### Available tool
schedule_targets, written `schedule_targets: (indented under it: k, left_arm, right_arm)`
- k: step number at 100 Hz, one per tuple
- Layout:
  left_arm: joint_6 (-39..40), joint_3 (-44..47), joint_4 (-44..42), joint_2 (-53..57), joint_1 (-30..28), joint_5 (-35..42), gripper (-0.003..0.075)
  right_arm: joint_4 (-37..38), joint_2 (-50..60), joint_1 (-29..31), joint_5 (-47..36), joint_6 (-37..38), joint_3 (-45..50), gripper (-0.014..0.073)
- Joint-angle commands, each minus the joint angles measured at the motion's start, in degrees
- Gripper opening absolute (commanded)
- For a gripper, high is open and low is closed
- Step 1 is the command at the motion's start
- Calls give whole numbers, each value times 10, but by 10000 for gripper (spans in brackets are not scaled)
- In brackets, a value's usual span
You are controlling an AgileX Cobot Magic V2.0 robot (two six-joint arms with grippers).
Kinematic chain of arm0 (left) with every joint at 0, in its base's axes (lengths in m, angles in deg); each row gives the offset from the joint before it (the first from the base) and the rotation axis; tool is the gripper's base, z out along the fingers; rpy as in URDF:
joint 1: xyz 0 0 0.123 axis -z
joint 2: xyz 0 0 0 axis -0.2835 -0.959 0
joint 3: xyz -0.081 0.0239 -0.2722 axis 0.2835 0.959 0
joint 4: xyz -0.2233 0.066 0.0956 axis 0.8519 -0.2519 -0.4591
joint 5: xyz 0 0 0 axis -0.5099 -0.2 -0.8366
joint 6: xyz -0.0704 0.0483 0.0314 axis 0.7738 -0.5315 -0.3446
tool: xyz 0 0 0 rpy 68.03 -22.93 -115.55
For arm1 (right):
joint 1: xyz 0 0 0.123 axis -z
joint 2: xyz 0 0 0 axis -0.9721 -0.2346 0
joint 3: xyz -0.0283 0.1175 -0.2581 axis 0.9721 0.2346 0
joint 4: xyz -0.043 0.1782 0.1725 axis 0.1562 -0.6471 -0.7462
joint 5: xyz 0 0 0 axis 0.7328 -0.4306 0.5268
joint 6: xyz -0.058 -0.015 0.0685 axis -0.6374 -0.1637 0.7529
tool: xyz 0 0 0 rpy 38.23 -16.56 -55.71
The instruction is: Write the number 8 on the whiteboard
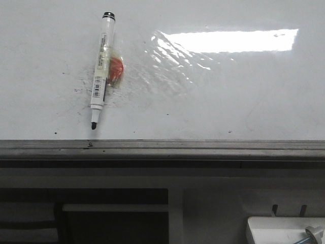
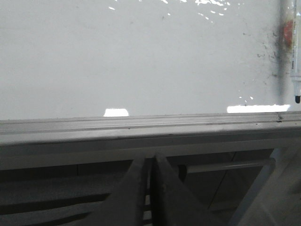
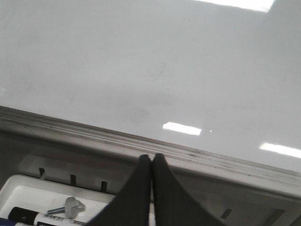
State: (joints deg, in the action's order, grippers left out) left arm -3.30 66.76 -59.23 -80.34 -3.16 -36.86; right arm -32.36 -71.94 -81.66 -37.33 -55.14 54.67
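Whiteboard [image 1: 213,96]: large glossy white surface filling the far part of the front view, with a bright rectangular glare patch at far right and faint grey specks around the marker; no drawn figure is visible on it in any view.
Edge rail [image 1: 162,148]: grey metal strip running left to right along the near border of the whiteboard.
White tray [image 1: 284,230]: at near right below the rail, partly cut off by the frame; in the right wrist view it holds a bolt [image 3: 68,206] and a second marker [image 3: 37,218].
Marker [image 1: 101,71]: white barrel with black cap end far and dark tip near, lying on the whiteboard at left, slightly tilted, tip just short of the edge rail; barcode label on the near half.
Orange piece [image 1: 116,70]: small orange object touching the right side of the marker barrel, under clear wrapping or tape.
Left gripper [image 2: 149,188]: seen only in its wrist view, nearer than the edge rail, fingers pressed together with nothing between them; the marker lies well to its right on the whiteboard.
Right gripper [image 3: 151,188]: seen only in its wrist view, nearer than the edge rail above the white tray, fingers closed together and empty; whiteboard lies beyond it.
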Motion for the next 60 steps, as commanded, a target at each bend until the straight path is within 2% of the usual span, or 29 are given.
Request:
schedule_targets:
  k: [1,11,26,33,41,48,56,60]
  left_arm:
    - [4,22,45,3,-2,61,-20]
    - [4,22,188,3,-2,86,-20]
    - [4,22,296,3,-2,114,-20]
    - [4,22,340,3,-2,114,-20]
    - [4,22,412,3,-2,114,-20]
    - [4,21,456,3,-2,117,-20]
    - [2,13,453,3,-2,123,-20]
    - [0,4,441,3,-2,123,-20]
  right_arm:
    - [42,10,0,-42,-2,7,-64]
    - [35,10,0,-153,-2,7,-64]
    - [10,10,0,-343,1,7,-64]
    - [-20,10,0,-397,60,7,-64]
    - [-36,10,0,-399,94,7,-64]
    - [-93,10,0,-360,127,5,-64]
    - [-210,10,0,-283,131,-8,-63]
    - [-224,10,0,-261,131,-16,-63]
